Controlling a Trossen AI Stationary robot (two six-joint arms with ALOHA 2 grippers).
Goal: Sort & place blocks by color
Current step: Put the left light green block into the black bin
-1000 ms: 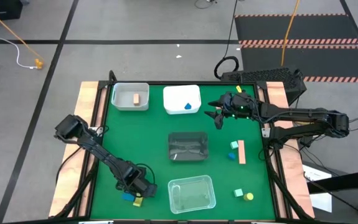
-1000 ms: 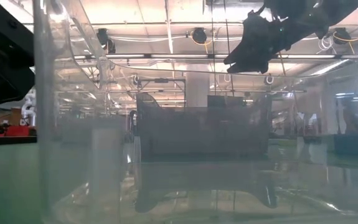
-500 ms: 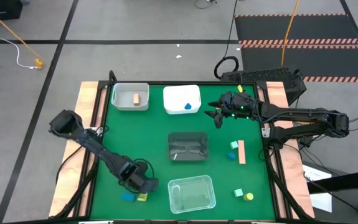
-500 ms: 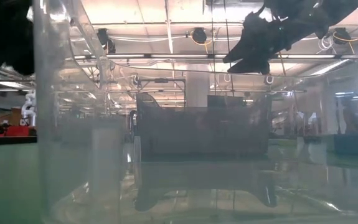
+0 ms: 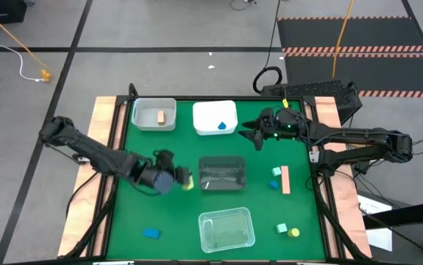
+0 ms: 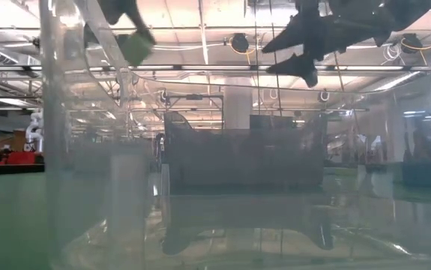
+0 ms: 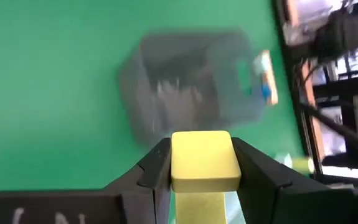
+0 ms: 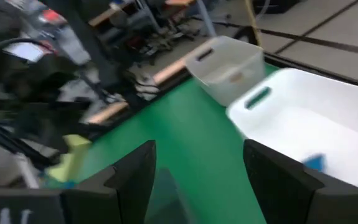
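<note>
My left gripper (image 5: 182,179) hangs over the table just left of the smoky grey tray (image 5: 222,174), shut on a yellow block (image 7: 205,160). That block also shows in the high view (image 5: 188,179) and high up in the low view (image 6: 135,46). A blue block (image 5: 151,233) lies flat on the mat near the near-left corner. On the right lie a mint block (image 5: 276,171), a blue one (image 5: 274,184), a tan bar (image 5: 285,179), another mint block (image 5: 282,229) and a yellow one (image 5: 293,232). My right gripper (image 5: 253,137) hovers open beside the white tray (image 5: 215,118). My left gripper pinches the yellow block between its two fingers, one finger (image 7: 157,171) on each of two opposite side faces (image 7: 177,163). The fingers come from the table's left, slanting down. The block is lifted clear of the mat.
The white tray holds a blue block (image 5: 222,126). A pale tray (image 5: 154,115) at the far left holds a tan block (image 5: 161,116). A clear tray (image 5: 226,228) stands at the near edge and fills the low view. Open mat lies between the trays.
My left gripper has risen from the near-left corner and swung toward the far side and the right, up to the grey tray, carrying the yellow block lifted clear. The blue block has stayed on the mat. My right gripper has kept its place.
</note>
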